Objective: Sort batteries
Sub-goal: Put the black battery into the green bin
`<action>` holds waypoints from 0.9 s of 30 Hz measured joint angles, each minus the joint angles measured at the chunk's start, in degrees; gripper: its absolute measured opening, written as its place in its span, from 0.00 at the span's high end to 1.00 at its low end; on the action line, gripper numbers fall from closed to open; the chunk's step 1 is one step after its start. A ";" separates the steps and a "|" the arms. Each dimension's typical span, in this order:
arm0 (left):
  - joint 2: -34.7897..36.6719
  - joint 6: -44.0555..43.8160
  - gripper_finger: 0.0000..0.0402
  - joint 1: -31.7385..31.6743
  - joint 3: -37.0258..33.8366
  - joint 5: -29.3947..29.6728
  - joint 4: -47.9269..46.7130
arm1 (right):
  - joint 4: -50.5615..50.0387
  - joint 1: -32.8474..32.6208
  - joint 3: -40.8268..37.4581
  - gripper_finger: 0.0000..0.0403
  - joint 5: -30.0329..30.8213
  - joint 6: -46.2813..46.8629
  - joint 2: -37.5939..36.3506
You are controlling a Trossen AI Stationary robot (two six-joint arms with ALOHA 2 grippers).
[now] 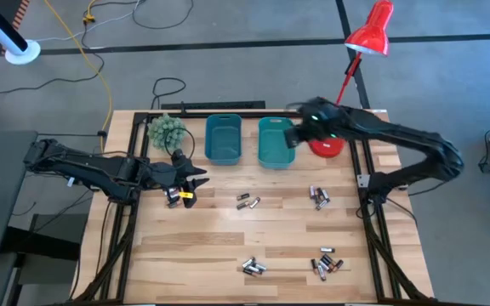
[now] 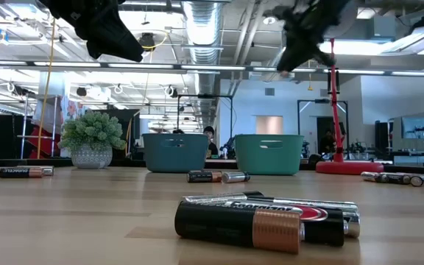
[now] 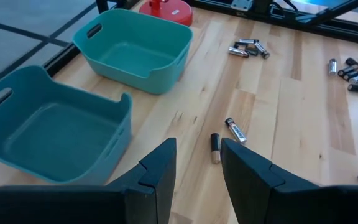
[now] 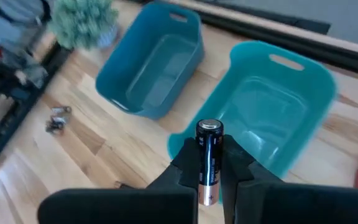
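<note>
while right gripper (image 4: pixel 209 163) clamps battery (image 4: pixel 208 158) upright over green bin (image 4: pixel 272 112), i lower before release. left gripper (image 3: pixel 197 169) half-open, holds nothing, waits beside blue bin (image 3: pixel 48 127).

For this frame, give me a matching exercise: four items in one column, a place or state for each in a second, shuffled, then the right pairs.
Items:
1. right hand
2. left hand
3. green-teal bin
4. potted plant

Places or states:
A. empty, fingers apart, above the table's left side
B. beside the red lamp base, nothing inside
C. shut on a battery held upright over a bin
D. at the table's far left corner, next to the blue bin

Pairs: 1-C, 2-A, 3-B, 4-D
</note>
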State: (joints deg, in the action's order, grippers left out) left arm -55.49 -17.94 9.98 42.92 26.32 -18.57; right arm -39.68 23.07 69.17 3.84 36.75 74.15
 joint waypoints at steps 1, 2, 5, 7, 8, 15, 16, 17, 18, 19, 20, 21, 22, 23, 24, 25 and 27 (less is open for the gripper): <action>0.01 0.16 0.69 0.00 0.00 0.06 0.00 | -0.26 0.76 1.63 0.92 -1.33 -0.86 2.59; -0.01 0.20 0.69 0.00 0.00 0.09 0.00 | -0.57 1.50 3.07 0.92 -2.46 -1.69 5.10; 0.00 0.20 0.69 0.00 0.00 0.10 -0.11 | -0.77 3.68 6.17 0.92 -4.26 -4.43 12.21; -0.01 0.18 0.69 0.00 0.00 0.11 -0.62 | -0.78 5.17 7.51 0.91 -5.85 -5.06 16.74; 0.01 0.19 0.69 0.00 0.00 0.10 -1.18 | -0.82 5.84 7.99 0.91 -6.69 -5.15 18.77; -0.01 0.12 0.69 0.00 0.00 0.10 -3.11 | -2.55 8.72 11.04 0.91 -7.85 -5.18 30.22; -0.01 0.13 0.69 0.00 0.00 0.10 -3.10 | -2.55 8.76 11.46 0.91 -7.85 -5.24 31.37; -0.01 0.13 0.69 0.00 0.00 0.12 -3.11 | -2.46 8.74 11.96 0.91 -7.86 -5.44 32.54; -0.01 0.14 0.69 0.00 0.00 0.24 -3.10 | -2.34 8.73 12.46 0.91 -7.92 -5.95 33.53; -0.01 0.18 0.69 0.00 0.00 0.66 -3.16 | -2.36 8.58 13.06 0.91 -7.96 -7.02 34.57; -0.01 0.16 0.69 0.00 0.00 0.95 -3.25 | -2.53 8.36 13.84 0.91 -8.00 -8.18 35.75; -0.01 0.16 0.69 0.00 0.00 1.08 -3.34 | -3.09 8.09 14.70 0.91 -8.00 -9.22 36.84; -0.01 0.18 0.69 0.00 0.00 1.18 -3.52 | -4.14 7.89 15.58 0.91 -8.02 -10.23 37.83; -0.01 0.18 0.69 0.00 0.00 1.21 -3.62 | -5.28 7.76 16.41 0.91 -8.06 -11.25 38.79; -0.01 0.17 0.69 -0.02 0.00 1.24 -3.62 | -6.24 7.65 17.38 0.91 -8.06 -12.32 39.71; -0.01 0.17 0.69 -0.02 0.00 1.24 -3.61 | -7.29 7.63 18.40 0.91 -8.07 -13.30 40.65; -0.01 0.09 0.69 -0.02 0.00 1.26 -3.63 | -10.32 7.68 20.26 0.91 -8.07 -15.85 42.53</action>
State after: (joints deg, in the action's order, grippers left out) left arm -55.51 -17.85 9.96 42.92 27.57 -22.20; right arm -49.99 30.75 89.43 -4.24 20.90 116.68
